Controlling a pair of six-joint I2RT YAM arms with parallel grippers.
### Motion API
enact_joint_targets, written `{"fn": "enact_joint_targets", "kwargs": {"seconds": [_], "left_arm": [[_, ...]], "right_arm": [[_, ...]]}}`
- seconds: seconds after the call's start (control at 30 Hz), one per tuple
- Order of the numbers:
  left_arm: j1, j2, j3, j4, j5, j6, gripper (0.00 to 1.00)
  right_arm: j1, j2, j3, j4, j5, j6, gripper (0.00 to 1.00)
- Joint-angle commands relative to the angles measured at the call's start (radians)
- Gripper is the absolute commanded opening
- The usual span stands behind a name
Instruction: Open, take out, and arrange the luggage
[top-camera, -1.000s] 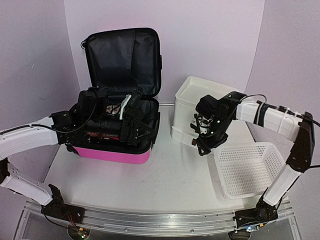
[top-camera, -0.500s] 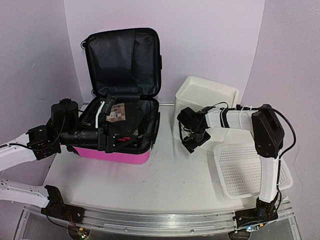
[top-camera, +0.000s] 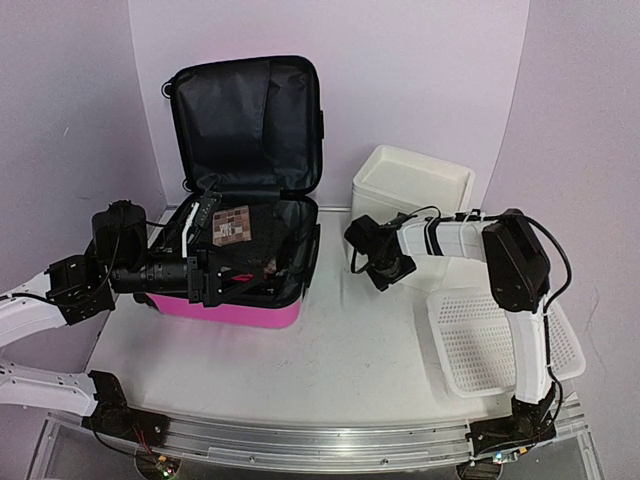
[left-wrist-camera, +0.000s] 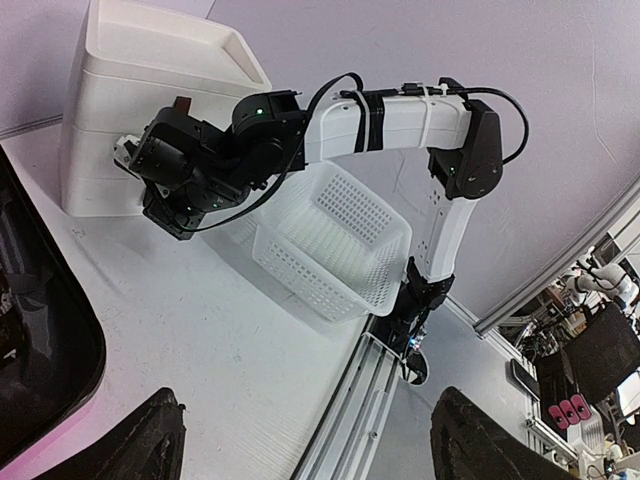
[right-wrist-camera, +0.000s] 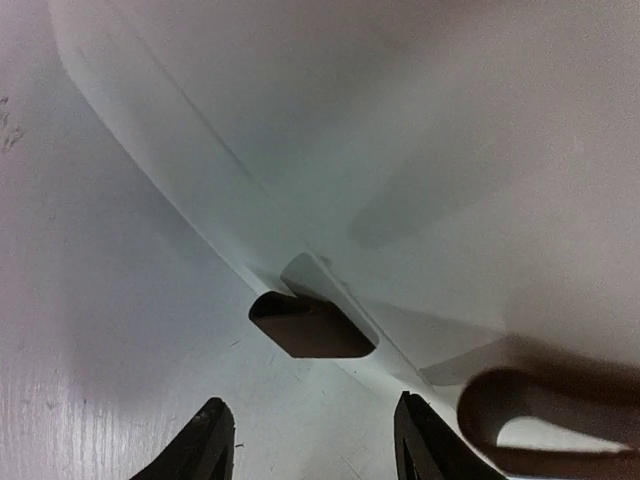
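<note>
You are looking at a pale lilac backdrop (top-camera: 420, 90) curving around a white table (top-camera: 340, 350). An aluminium rail (top-camera: 300, 442) is running along its 6 o'clock edge. At 4 o'clock in the left wrist view, blurry dark equipment (left-wrist-camera: 600, 350), possibly other workstations, is showing.

Pink luggage (top-camera: 230, 310) open, lid upright; right pincer (top-camera: 384, 270) near drawer stack (top-camera: 412, 186).

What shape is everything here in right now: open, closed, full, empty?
Hot-pink hard-shell suitcase: open, lid upright, things inside.
White plastic drawer stack: drawers look shut.
White mesh basket: upright, empty.
Left end effector: open, holding nothing.
Right end effector: open, empty, close up against the drawer stack.
</note>
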Motion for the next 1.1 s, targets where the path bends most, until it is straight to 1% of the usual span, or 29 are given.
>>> {"fn": "enact_joint_targets", "kwargs": {"seconds": [0.0,0.07,0.23,0.43,0.47,0.6,0.77,0.9,1.07], "left_arm": [[-0.003,-0.021,0.001,0.021,0.007,0.016,0.85],[-0.003,-0.036,-0.007,0.02,0.003,0.013,0.85],[-0.003,-0.082,-0.031,0.017,-0.006,0.001,0.85],[-0.004,-0.124,-0.044,0.008,-0.012,0.005,0.86],[-0.003,-0.126,-0.043,0.006,-0.012,0.006,0.86],[-0.003,-0.134,-0.043,0.003,-0.004,0.01,0.86],[-0.003,-0.159,-0.06,0.001,-0.012,0.008,0.86],[-0.004,-0.173,-0.065,-0.001,-0.021,0.011,0.86],[-0.003,-0.17,-0.056,-0.005,-0.02,0.02,0.86]], "right_arm": [[-0.017,0.028,0.054,0.034,0.132,0.336,0.55],[-0.017,0.048,0.071,0.024,0.143,0.451,0.55],[-0.017,0.079,0.097,0.02,0.161,0.662,0.52],[-0.016,0.104,0.108,0.02,0.217,0.844,0.52],[-0.015,0.11,0.111,0.032,0.215,0.854,0.52],[-0.016,0.182,0.192,0.096,0.162,0.686,0.54],[-0.016,0.202,0.191,0.148,0.2,0.616,0.52],[-0.017,0.202,0.166,0.163,0.296,0.613,0.51],[-0.017,0.223,0.189,0.195,0.339,0.536,0.5]]}}
